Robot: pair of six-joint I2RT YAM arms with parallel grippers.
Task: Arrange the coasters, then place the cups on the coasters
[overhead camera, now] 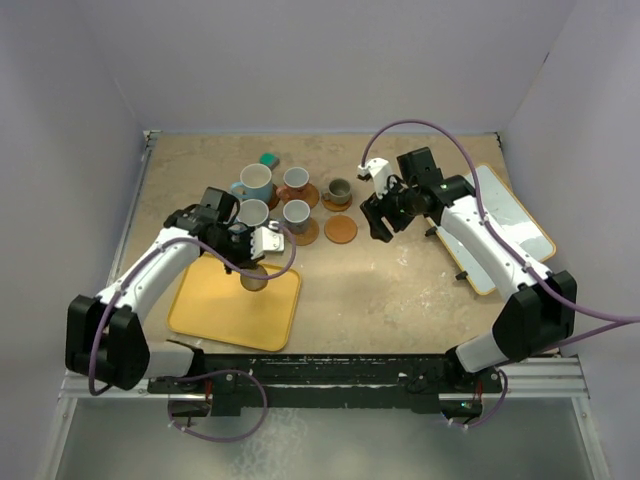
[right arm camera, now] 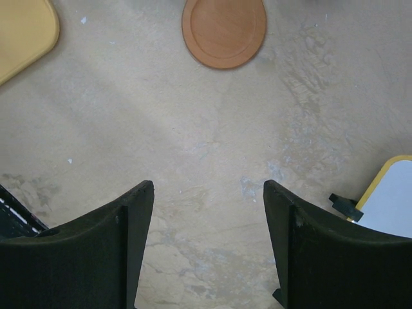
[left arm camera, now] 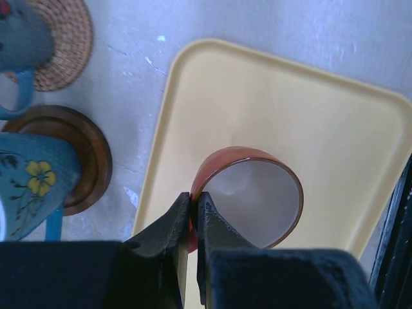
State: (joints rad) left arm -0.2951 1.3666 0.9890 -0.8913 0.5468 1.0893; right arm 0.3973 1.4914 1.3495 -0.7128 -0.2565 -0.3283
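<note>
1. Beige stone-look table [overhead camera: 400, 300] with pale lilac walls round it, that's my view from the top cam.
2. Left gripper [left arm camera: 194, 207] is clamped tight on the rim of the small orange cup [left arm camera: 251, 196], with one finger inside the wall and one outside.
3. That cup is over the yellow tray [left arm camera: 309, 116], close to the tray's left edge in the wrist view. I honestly can't tell if it's resting on the tray or lifted off it.
4. Right gripper [right arm camera: 209, 190] is spread wide with nothing between its fingers, hanging over bare table.
5. Just ahead of it in its own wrist cam is a bare orange coaster [right arm camera: 224, 31].
6. Other five cups [overhead camera: 294, 180] are bunched mid-table beyond the tray, and as far as I can make out each is on a coaster.
7. Left wrist cam catches one of them up close, a blue flowered mug [left arm camera: 32, 183] standing on a dark coaster [left arm camera: 87, 151].
</note>
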